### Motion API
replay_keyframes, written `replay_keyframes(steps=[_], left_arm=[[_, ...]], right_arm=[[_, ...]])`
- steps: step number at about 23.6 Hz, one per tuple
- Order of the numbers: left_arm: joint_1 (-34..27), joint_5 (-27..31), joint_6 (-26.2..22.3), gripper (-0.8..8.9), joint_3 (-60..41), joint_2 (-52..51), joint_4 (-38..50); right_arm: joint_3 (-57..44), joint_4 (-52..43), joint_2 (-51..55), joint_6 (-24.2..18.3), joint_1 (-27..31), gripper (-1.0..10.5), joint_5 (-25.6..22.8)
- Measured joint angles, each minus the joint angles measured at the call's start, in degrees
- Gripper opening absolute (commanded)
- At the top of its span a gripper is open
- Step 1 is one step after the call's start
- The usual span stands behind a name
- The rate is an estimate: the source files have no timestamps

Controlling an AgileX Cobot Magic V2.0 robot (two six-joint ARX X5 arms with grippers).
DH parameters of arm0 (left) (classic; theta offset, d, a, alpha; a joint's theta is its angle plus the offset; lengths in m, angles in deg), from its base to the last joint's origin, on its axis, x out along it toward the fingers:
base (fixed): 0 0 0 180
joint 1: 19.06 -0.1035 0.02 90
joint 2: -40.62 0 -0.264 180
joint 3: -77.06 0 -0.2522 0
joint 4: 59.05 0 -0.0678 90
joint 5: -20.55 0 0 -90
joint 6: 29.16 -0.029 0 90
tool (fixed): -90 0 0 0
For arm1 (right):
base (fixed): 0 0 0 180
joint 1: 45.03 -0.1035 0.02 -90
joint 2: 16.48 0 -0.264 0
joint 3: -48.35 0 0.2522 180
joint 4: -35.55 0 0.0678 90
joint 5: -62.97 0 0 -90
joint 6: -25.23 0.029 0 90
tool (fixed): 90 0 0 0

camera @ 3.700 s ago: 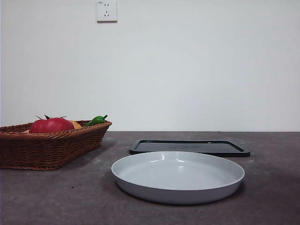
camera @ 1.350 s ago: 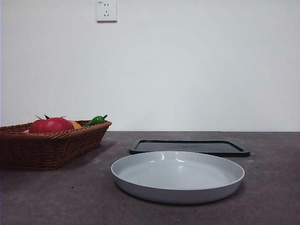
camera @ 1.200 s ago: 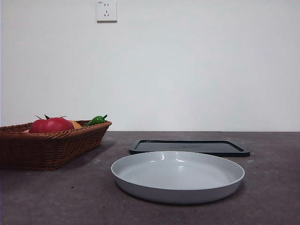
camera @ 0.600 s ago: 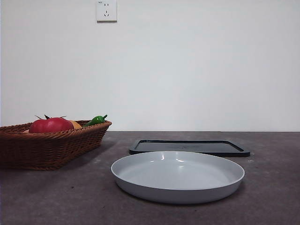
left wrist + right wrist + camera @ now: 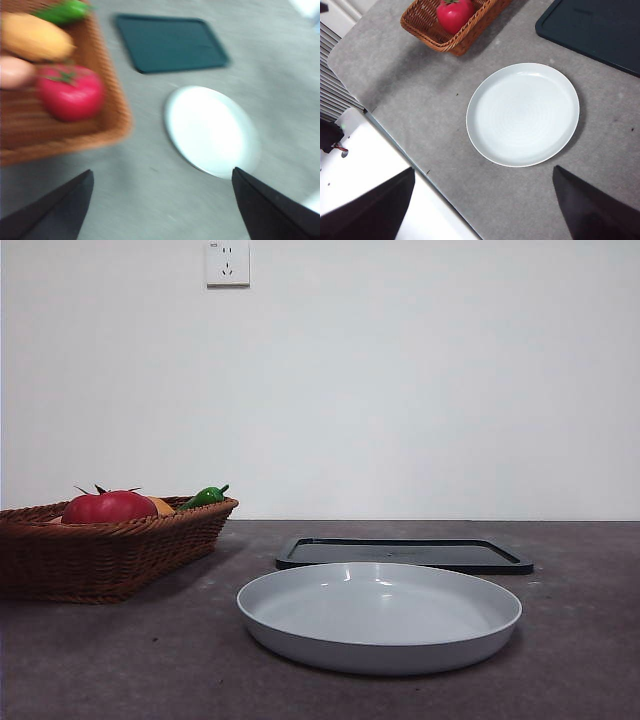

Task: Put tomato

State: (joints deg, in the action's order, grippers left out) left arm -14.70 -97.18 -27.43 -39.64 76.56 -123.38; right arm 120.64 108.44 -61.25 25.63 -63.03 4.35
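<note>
The red tomato (image 5: 110, 507) with a dark green stem lies in a brown wicker basket (image 5: 150, 530) at the left of the table. It also shows in the left wrist view (image 5: 70, 92) and the right wrist view (image 5: 454, 12). My left gripper (image 5: 162, 172) is open and empty, high above the table between the basket (image 5: 120, 117) and a white plate (image 5: 210, 130); this view is blurred. My right gripper (image 5: 483, 170) is open and empty, high above the table on the near side of the plate (image 5: 522, 112). Neither gripper shows in the front view.
The white plate (image 5: 380, 615) sits in the middle front, with a flat black tray (image 5: 405, 554) behind it. A green chili (image 5: 205, 496) and an orange fruit (image 5: 162, 505) share the basket. The table's edge (image 5: 395, 140) shows in the right wrist view.
</note>
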Motion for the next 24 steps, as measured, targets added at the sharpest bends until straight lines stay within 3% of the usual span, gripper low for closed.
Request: replay_keyframes(steps=[11,15,24], left_arm=[[1.1,4.9,-1.4,4.37,0.0,13.5,16.8],[2.1,8.2,-3.6,4.37,0.0,19.5,22.1],[3.8,10.0,-7.2,4.38,0.0,31.4,32.5]], right_arm=[[0.0,0.0,-0.1,0.0,0.0,4.4,0.0],[0.0,0.0,-0.1,0.0,0.0,4.4,0.0],[0.0,0.0,-0.1,0.0,0.0,4.4,0.0]])
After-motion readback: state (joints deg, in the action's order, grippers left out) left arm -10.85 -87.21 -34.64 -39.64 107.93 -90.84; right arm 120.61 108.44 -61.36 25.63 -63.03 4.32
